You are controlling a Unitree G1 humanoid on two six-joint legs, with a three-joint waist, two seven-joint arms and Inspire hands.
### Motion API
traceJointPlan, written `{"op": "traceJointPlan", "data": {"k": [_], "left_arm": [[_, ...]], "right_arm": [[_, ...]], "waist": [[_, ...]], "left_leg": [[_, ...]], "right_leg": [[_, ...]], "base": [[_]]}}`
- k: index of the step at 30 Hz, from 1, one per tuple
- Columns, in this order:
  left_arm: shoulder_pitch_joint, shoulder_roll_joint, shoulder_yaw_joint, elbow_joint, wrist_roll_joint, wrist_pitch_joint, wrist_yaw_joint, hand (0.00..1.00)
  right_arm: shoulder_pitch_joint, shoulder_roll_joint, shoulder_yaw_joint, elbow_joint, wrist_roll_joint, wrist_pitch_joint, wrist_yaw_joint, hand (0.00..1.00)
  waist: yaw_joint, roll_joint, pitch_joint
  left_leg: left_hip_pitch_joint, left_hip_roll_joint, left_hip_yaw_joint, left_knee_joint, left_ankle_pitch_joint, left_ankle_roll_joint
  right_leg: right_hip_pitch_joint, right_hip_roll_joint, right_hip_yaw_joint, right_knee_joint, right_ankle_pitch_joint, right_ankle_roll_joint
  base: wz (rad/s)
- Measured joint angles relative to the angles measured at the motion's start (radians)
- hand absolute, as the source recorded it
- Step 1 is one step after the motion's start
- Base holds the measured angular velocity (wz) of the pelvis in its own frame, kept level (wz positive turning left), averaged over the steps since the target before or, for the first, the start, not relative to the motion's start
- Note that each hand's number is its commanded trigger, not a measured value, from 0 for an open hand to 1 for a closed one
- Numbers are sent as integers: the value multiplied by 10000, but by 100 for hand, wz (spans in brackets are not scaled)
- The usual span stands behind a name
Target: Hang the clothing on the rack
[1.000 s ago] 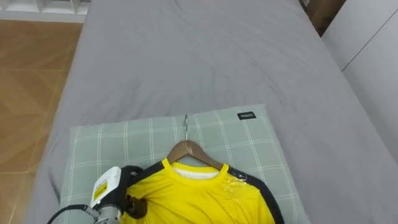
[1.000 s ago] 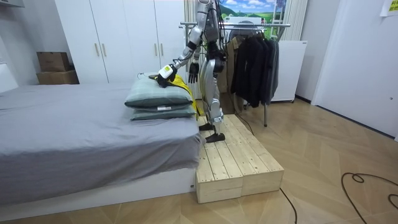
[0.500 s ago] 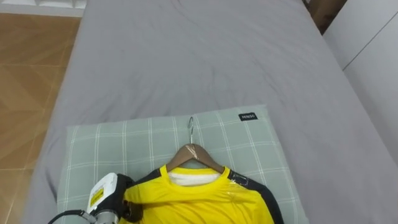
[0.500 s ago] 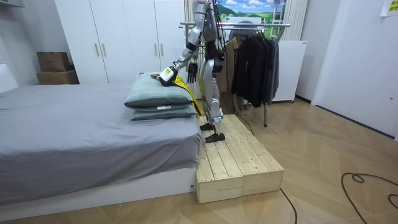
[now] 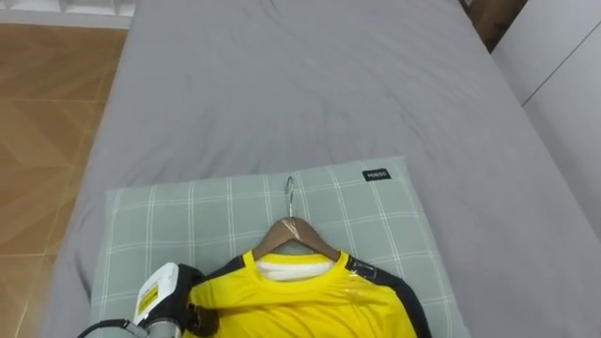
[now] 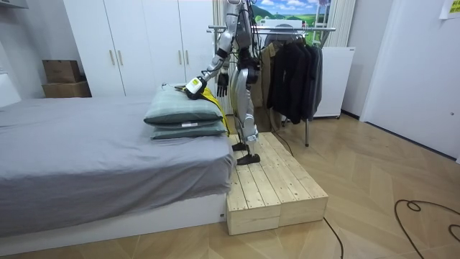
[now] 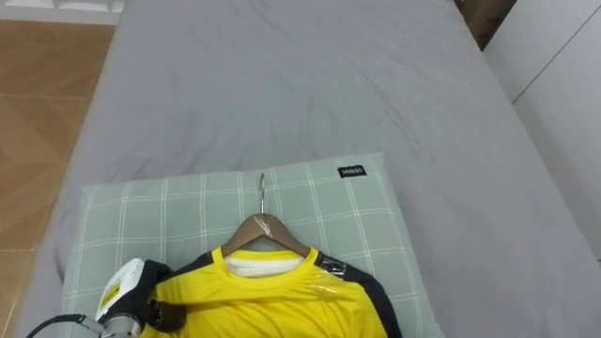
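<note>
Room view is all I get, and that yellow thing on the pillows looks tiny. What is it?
Observer: A yellow shirt with dark shoulder stripes, on a wooden hanger.
Operator: Where does its hook point?
Observer: The metal hook lies flat on the green checked pillow, pointing away from the robot, up the grey bed.
Operator: I see the right hand hanging open. Is the left hand grabbing the shirt?
Observer: It sits at the shoulder on the robot's left; whether it grips, I cannot tell.
</note>
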Motion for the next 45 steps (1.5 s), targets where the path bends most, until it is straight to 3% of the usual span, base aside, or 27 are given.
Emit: {"op": "traceJointPlan", "data": {"k": [11, 15, 20, 28, 33, 38, 45], "left_arm": [[336, -132, -12, -45, -80, 116, 83, 100], [475, -219, -11, -196, -513, 117, 88, 100], [685, -360, -76, -329, -1085, 111, 208, 100], [848, -333, -35, -407, -1160, -111, 366, 100], [1051, -311, -106, -873, -977, -126, 463, 100], [1097, -259, -114, -1481, 5, -233, 689, 100], [1094, -177, -308, -1587, 47, -381, 968, 100]], "right_arm": [[10, 10, -9, 48, -19, -16, 197, 0], [32, 8, -21, 47, -13, -46, 152, 0], [341, 6, 19, 23, 318, -146, -10, 0], [829, -1, 6, 43, 365, -426, -144, 0], [865, -2, -6, 38, 370, -448, -307, 0], [842, -27, -20, -70, 356, -558, -666, 0], [582, -36, -21, -425, 364, -749, -981, 0]], "waist": [[9, 69, -14], [11, 137, -56], [216, 153, -166], [207, 127, -183], [158, 107, -210], [250, 119, -230], [247, 137, -243]], "left_leg": [[363, 0, 114, -126, 20, -18], [446, -6, 135, -282, 26, -25], [572, -2, 155, -262, 103, -44], [1001, -21, 175, -262, 103, -42], [1111, -31, 117, -262, 101, -41], [1138, -76, 87, -223, 103, -42], [1205, -14, 74, -82, 98, -45]], "right_leg": [[250, -63, 36, 6, -2, 3], [256, -8, 36, 7, -1, 1], [388, -63, 33, 10, -5, 3], [814, -91, 69, -24, -24, 8], [1029, -92, 33, -135, -39, 16], [1122, -73, -4, -163, -18, -9], [1246, -79, -4, -141, -18, -10]], "base": [[-1], [0], [-1], [0], [5], [3], [0]]}}
